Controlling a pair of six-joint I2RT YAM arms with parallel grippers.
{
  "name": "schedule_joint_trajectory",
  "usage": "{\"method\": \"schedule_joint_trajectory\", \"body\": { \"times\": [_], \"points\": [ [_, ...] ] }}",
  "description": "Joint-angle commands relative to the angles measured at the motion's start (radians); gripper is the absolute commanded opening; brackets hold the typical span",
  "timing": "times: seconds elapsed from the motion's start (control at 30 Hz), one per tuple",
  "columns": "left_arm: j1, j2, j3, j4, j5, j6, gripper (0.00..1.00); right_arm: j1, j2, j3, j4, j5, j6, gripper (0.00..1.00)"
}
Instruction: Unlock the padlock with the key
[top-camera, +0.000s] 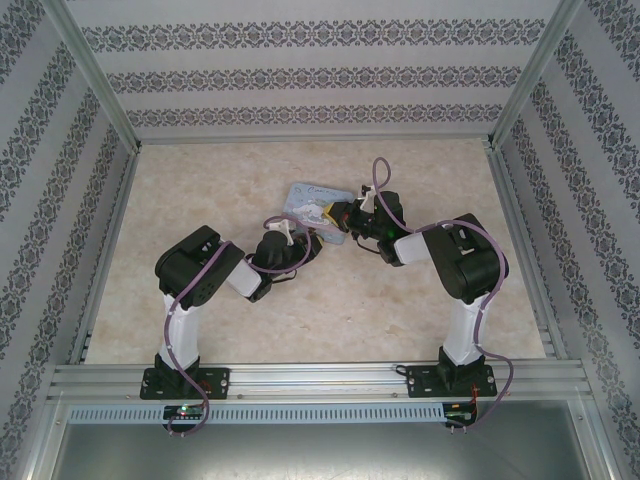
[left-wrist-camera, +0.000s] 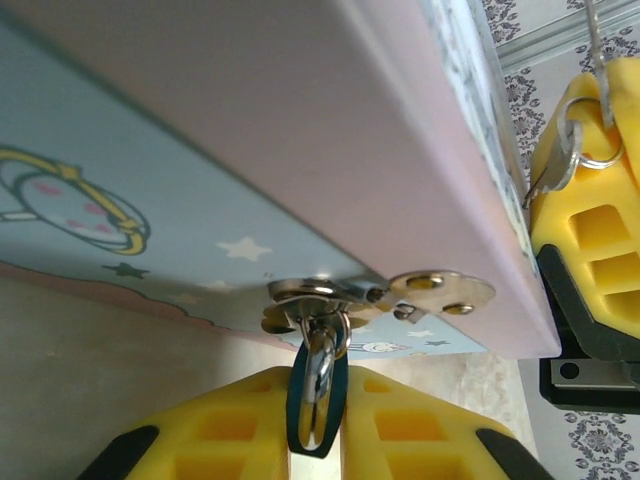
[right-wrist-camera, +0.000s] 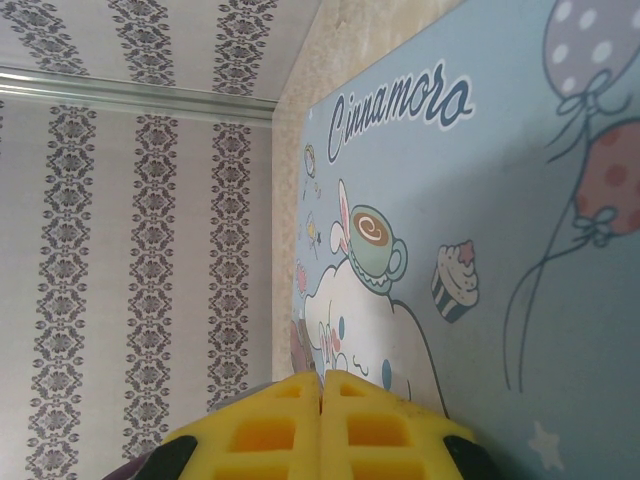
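- Patterned wallpaper (top-camera: 300, 80) closes three sides of a beige marbled table (top-camera: 200, 190); a light-blue cartoon tin (top-camera: 318, 203) lies near the middle of the top view.
- In the left wrist view the padlock (left-wrist-camera: 318, 405) hangs by its thin silvery shackle from the metal clasp (left-wrist-camera: 400, 292) on the edge of the tin, at the lower middle of the frame.
- The left gripper (left-wrist-camera: 316, 445) has its yellow fingers on both sides of the blue body, still closing, so the padlock is not yet clamped.
- The right gripper (right-wrist-camera: 322, 400) has its fingers together. The key (left-wrist-camera: 552, 170) sticks out at its tip on a small ring, at the upper right of the left wrist view; it seems pinched there, though the view is too partial to be sure.
- I judge the step in hand to be bringing the key to the padlock. The two are close together.
- The next move calls for the right arm to line up the blade of the key with the keyhole, which I cannot see. After that the key must go in straight and turn, while the left grip holds firm.
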Motion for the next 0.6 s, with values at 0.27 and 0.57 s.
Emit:
{"method": "schedule_joint_trajectory", "body": {
  "times": [0.27,0.57],
  "points": [
    [-0.004,0.007,-0.009,-0.012,0.009,-0.049,0.0,-0.017,-0.003,0.012,-0.055,-0.023,-0.011,0.0],
    [0.023,-0.086,0.022,-0.168,0.128,-0.086,0.0,-0.016,-0.157,-0.039,-0.091,-0.081,-0.028,0.0]
  ]
}}
